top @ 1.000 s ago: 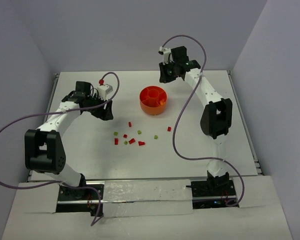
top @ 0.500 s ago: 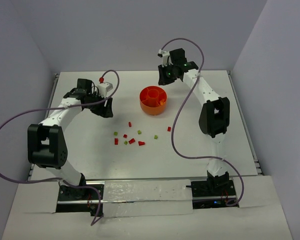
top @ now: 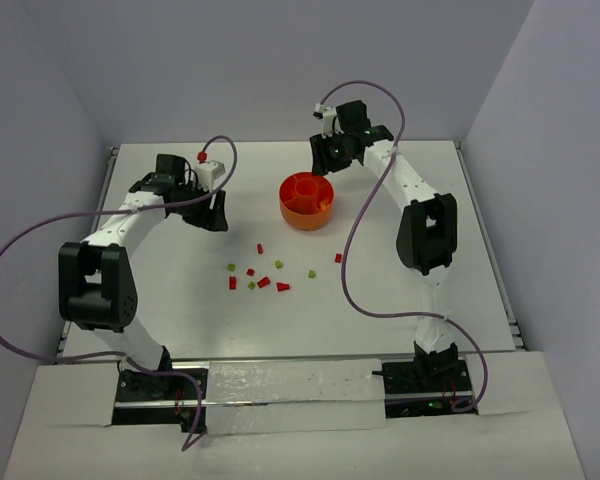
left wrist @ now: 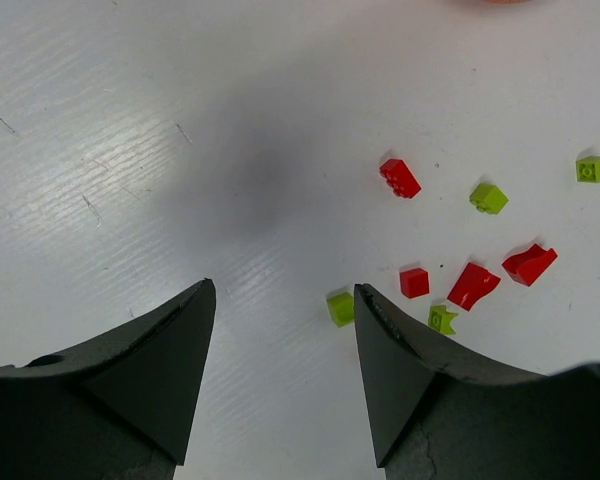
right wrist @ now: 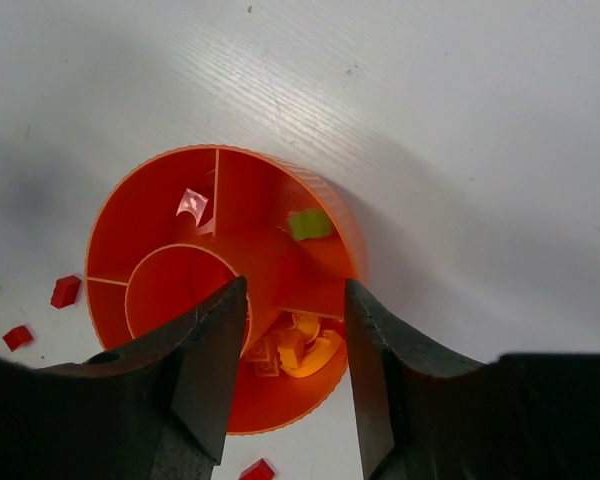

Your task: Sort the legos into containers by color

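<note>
Hovering spread above the bowl [right wrist: 145,215], right fingers [right wrist: 200,370]; green lego [right wrist: 310,223] just beyond; left fingers [left wrist: 160,370] spread.

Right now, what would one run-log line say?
left gripper: open, empty | right gripper: open above bowl | green brick: in bowl | loose bricks: on table

A white counter [top: 180,300] with a faintly streaked, scuffed surface is shown, enclosed on three sides by plain pale grey walls [top: 260,60]. Metal rails [top: 502,280] are fitted along its left and right edges. A glossy white sheet [top: 290,385] is laid across the near edge.
</note>
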`<state>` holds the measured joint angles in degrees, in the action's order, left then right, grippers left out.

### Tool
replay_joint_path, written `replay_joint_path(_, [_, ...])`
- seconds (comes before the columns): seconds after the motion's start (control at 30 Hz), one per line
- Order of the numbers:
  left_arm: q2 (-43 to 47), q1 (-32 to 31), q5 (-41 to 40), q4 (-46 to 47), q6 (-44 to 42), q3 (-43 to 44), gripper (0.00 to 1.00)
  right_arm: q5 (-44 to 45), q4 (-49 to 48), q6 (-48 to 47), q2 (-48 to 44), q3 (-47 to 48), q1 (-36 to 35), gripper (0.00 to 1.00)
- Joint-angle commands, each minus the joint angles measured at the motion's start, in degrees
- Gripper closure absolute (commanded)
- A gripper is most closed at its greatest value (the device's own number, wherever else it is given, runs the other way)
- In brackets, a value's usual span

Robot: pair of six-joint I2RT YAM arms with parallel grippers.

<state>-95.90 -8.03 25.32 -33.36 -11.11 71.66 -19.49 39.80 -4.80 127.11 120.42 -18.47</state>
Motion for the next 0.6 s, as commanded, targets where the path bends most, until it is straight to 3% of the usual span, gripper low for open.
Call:
replay_joint_path(0.0, [-1.4, 0.3, 0.9, 2.5, 2.9, 3.6, 0.34, 0.3, -0.3, 0.4, 0.1, 0.6, -0.6, 0.45])
replay_joint_path(0.1, [-2.6, -0.5, 0.7, 3.4, 4.1, 4.3, 0.35, 0.5, -0.3, 0.8, -0.8, 0.5, -0.6, 0.40])
replay_joint_path(0.13, [-3.2, -1.7, -0.3, 3.9, 5.3, 4.7, 0.35, 0.9, -0.4, 1.1, -1.8, 0.6, -0.6, 0.32])
replay_joint_path(0.37, [-7.7, -8.6, -5.7, 4.7, 10.1, 6.8, 0.40, 4.2, -0.8, 2.1, -7.1, 1.5, 0.0, 0.02])
replay_joint_path(0.57, [-10.9, -15.5, -12.4, 4.5, 15.5, 8.2, 0.40, 7.5, -1.1, 1.7, -11.1, 0.1, 1.7, 0.00])
